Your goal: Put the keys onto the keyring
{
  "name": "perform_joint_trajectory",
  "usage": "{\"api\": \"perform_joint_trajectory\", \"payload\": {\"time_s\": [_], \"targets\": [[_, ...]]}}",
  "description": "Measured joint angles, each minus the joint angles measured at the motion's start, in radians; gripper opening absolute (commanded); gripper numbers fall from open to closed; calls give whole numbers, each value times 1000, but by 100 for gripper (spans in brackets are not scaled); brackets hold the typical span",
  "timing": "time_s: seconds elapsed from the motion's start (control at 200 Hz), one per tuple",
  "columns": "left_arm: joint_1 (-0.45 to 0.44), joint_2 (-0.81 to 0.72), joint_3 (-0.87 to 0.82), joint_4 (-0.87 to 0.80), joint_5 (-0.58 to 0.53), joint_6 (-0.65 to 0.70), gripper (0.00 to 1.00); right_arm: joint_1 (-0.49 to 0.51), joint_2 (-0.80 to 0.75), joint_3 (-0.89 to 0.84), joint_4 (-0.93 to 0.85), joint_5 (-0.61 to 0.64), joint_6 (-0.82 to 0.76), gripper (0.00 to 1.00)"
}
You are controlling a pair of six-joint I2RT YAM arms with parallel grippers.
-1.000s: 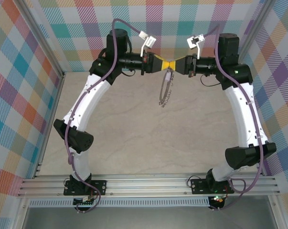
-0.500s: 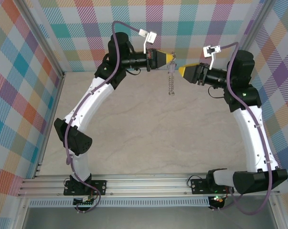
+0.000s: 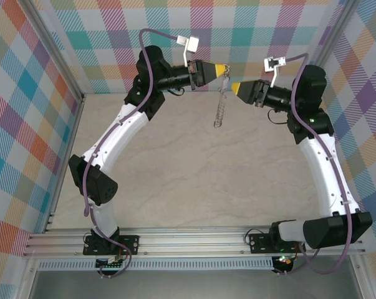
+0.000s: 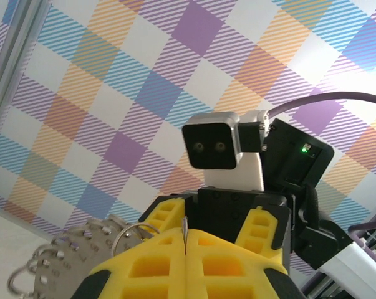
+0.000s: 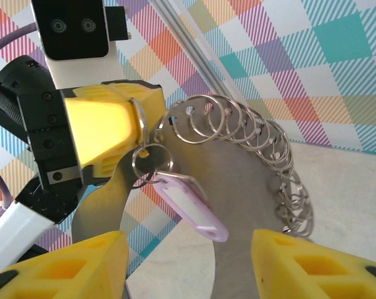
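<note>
Keyring [image 3: 221,107] is hanging from left gripper [image 3: 224,70], which is clamping it | lilac key [image 5: 191,208] tag is dangling beside those fingertips | right gripper [image 3: 236,88] is hovering close, jaws apart

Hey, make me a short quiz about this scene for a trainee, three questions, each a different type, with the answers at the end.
1. True or false: the left gripper is shut on the keyring, which hangs down from it.
2. Multiple choice: the right gripper is A) shut on the keyring, B) open and apart from the keyring, C) shut on the key tag.
3. Fill in: in the right wrist view, the key tag hanging near the left gripper is pale ____.

Key: 1 true; 2 B; 3 lilac.
</note>
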Motion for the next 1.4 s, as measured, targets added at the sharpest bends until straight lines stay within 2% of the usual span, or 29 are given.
{"api": "perform_joint_trajectory", "payload": {"time_s": [0.44,0.81,1.075,1.285,1.4], "targets": [[0,0,0,49,-3,-48,0,32,96,59,60,-18,40,56],[0,2,2,53,-15,-57,0,54,111,88,76,-61,45,49],[0,19,15,52,-22,-57,0,70,116,89,97,-89,70,31],[0,29,23,51,-29,-60,0,73,132,89,129,-99,101,8],[0,29,23,52,-36,-60,0,73,132,89,135,-102,106,1]]}}
